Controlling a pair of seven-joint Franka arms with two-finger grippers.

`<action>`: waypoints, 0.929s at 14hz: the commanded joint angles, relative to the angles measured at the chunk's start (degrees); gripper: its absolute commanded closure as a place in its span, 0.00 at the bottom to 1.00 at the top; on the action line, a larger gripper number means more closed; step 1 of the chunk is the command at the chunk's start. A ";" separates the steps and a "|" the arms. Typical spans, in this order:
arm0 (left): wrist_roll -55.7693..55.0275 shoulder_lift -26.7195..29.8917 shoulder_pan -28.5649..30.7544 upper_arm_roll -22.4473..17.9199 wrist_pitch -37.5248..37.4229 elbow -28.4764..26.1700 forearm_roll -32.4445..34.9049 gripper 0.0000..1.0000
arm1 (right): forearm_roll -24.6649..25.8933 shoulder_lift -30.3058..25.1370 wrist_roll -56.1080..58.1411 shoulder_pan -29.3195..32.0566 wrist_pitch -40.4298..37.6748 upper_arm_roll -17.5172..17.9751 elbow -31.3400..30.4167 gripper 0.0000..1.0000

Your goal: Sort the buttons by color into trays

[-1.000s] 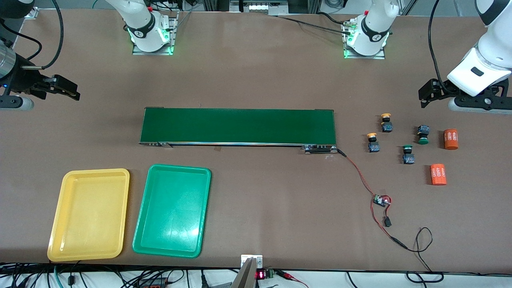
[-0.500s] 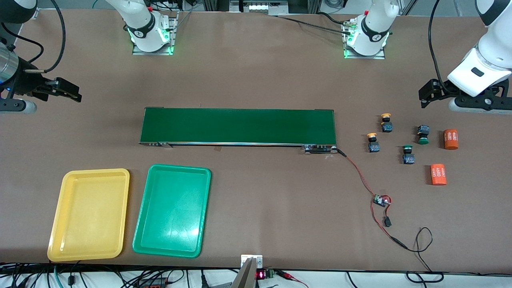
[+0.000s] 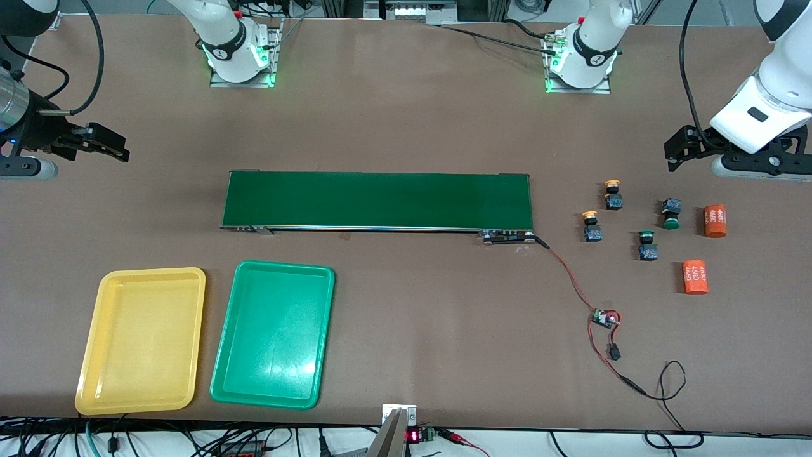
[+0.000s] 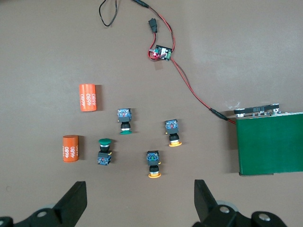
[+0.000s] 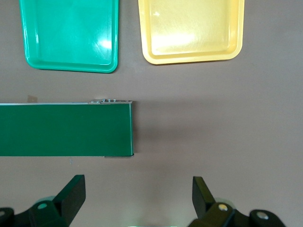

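Observation:
Four buttons sit on the table toward the left arm's end, past the conveyor's end. Two have yellow caps point(image 3: 612, 195) point(image 3: 591, 226) and two have green caps point(image 3: 670, 213) point(image 3: 646, 245). The left wrist view shows the same green-capped point(image 4: 124, 120) point(image 4: 104, 151) and yellow-capped point(image 4: 173, 132) point(image 4: 153, 164) buttons. My left gripper point(image 3: 674, 151) point(image 4: 140, 203) hangs open in the air, high above the table, holding nothing. The yellow tray point(image 3: 139, 339) point(image 5: 191, 30) and green tray point(image 3: 273, 333) point(image 5: 71, 35) lie empty, side by side, toward the right arm's end. My right gripper point(image 3: 109, 143) point(image 5: 138, 198) is open and empty over bare table beside the conveyor's end.
A long dark green conveyor point(image 3: 377, 200) runs across the middle of the table. Two orange cylinders point(image 3: 715, 220) point(image 3: 694, 277) lie beside the buttons. A small circuit board point(image 3: 604, 317) on red wires lies nearer the camera than the buttons.
The right gripper has barely moved. The left arm, buttons and trays have not moved.

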State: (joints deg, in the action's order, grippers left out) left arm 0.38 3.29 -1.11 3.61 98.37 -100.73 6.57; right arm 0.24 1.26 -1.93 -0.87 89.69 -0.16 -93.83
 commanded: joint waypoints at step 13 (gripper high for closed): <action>0.24 -2.05 0.58 0.61 -0.81 1.06 0.90 0.00 | 0.19 1.02 0.61 0.07 -0.57 0.42 1.28 0.00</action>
State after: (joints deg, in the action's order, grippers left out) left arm 0.41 3.06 -1.10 3.66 98.26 -100.74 6.58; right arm 0.24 1.77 -1.91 -0.99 89.68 0.13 -93.83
